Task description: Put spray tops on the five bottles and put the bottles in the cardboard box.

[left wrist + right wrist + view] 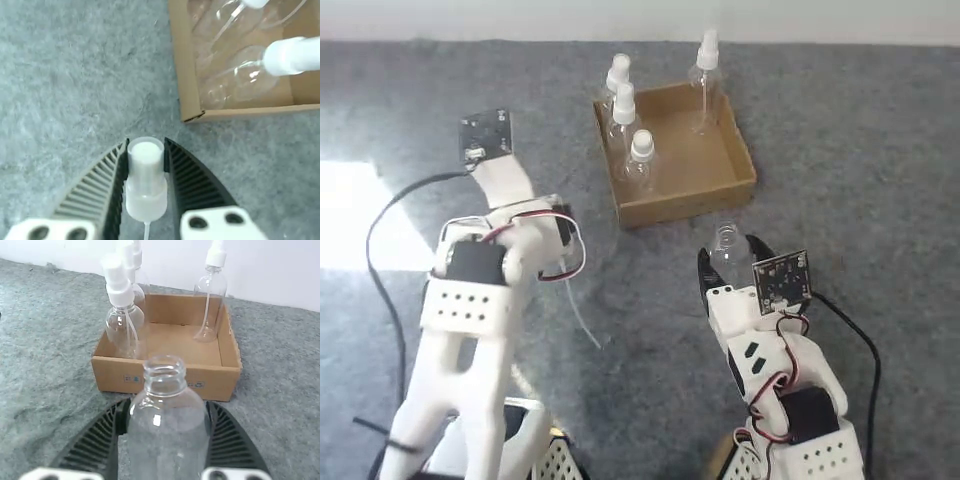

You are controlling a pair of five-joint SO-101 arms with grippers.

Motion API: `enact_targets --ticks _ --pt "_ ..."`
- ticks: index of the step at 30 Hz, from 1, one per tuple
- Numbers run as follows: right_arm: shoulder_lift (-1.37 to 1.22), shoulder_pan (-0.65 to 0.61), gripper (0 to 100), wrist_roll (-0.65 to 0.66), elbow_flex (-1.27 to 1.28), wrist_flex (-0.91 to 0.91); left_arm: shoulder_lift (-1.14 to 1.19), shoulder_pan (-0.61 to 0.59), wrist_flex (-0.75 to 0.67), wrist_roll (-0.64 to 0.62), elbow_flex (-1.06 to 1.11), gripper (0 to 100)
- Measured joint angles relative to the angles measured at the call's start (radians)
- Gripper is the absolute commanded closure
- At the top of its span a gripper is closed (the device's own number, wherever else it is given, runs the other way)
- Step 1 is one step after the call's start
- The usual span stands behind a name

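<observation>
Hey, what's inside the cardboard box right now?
Four clear bottles with white spray tops stand in the cardboard box: three along one side, one in a far corner. Bare cardboard shows between them. Whether the three touch is hidden by their overlap.

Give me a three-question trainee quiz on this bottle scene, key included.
1. True or false: the bottle between the jaws of the right gripper is already capped.
2. How many capped bottles stand in the cardboard box? A two, B four, C five.
3. Fill in: the jaws of the left gripper are shut on a ____.
Key: 1 false; 2 B; 3 spray top.
</observation>
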State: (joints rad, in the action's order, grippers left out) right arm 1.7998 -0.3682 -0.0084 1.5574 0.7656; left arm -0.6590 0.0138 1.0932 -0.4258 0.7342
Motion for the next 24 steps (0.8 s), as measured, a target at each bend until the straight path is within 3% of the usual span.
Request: enact_targets --ticks 8,24 --pt "0.0 -0.006 89.8 0.0 0.0 0.0 -0.173 0.002 0.0 0.0 0.0 99" --pt "0.0 -0.091 89.8 0.028 0.0 0.0 -0.603 -0.003 -0.226 0.0 0.233 99"
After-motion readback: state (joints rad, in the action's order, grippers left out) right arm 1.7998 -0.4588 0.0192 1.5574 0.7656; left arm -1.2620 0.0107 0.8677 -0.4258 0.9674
